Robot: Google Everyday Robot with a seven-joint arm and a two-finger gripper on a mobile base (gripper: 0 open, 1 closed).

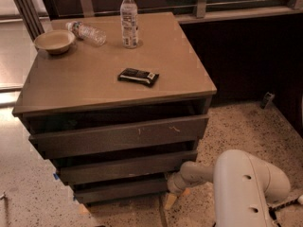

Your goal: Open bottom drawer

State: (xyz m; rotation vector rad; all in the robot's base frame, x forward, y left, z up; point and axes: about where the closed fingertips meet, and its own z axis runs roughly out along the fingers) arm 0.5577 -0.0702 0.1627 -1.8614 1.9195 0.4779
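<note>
The bottom drawer (122, 189) is the lowest, shortest dark front of the cabinet (118, 136), just above the floor. Above it are the middle drawer front (125, 167) and the tall top front (118, 136) with pale scratches. My white arm (246, 186) reaches in from the lower right. My gripper (170, 187) is at the right end of the bottom drawer's front, low near the floor. The drawer front sits a little forward of the cabinet's base.
On the cabinet top are an upright water bottle (129, 19), a bottle lying down (87, 32), a bowl (54, 40) and a dark snack bar (138, 76). A dark wall panel (236, 56) stands to the right. Speckled floor (246, 126) lies around.
</note>
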